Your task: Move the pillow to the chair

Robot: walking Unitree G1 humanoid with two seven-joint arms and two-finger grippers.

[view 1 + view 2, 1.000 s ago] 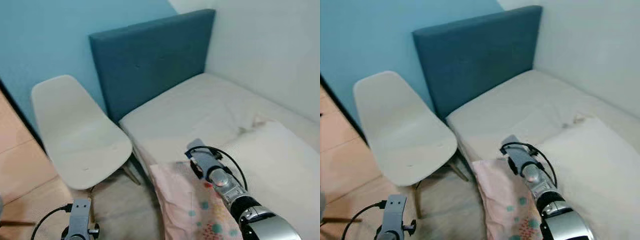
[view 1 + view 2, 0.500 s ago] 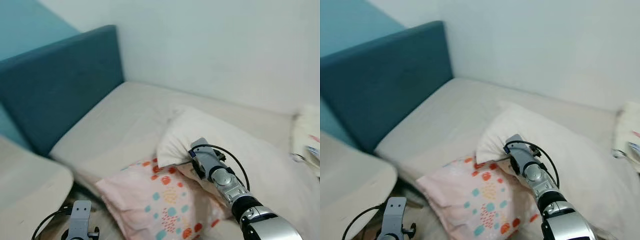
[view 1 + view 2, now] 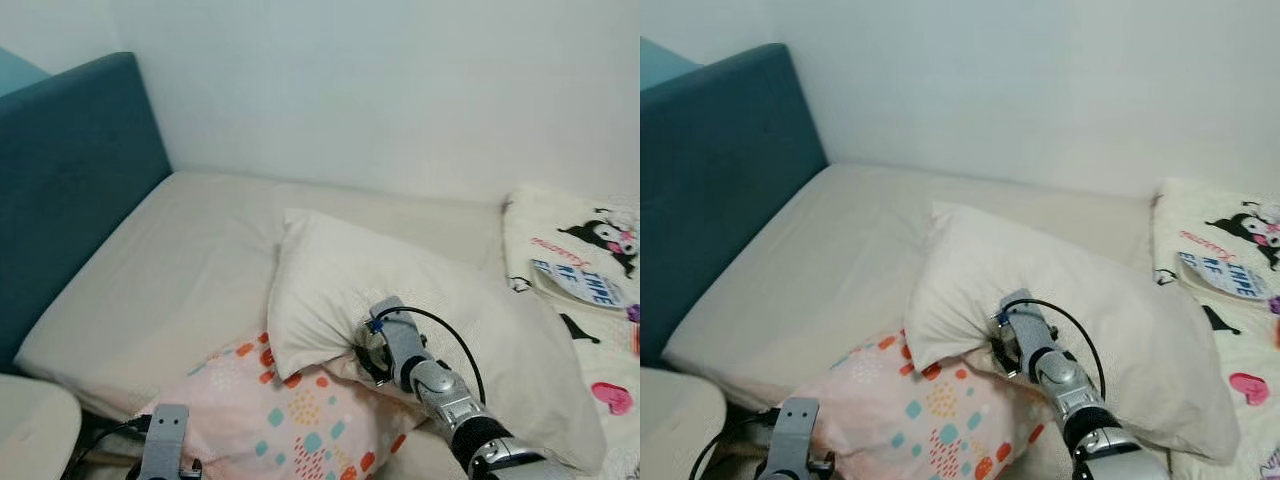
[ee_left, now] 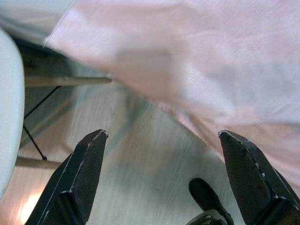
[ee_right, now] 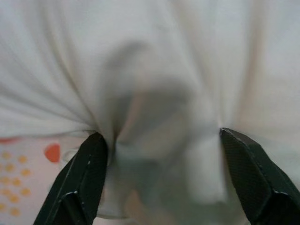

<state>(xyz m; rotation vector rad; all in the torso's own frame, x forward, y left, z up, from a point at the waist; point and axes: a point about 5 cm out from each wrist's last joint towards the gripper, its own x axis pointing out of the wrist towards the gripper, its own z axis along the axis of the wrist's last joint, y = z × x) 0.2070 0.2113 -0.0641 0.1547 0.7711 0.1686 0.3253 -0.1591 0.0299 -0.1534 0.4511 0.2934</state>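
Ideally, the white pillow (image 3: 420, 320), lying on the bed (image 3: 170, 260) over a spotted pillow (image 3: 280, 420), should be pinched deeply by the right gripper (image 5: 159, 159), whose fingers are spread wide around a fold.
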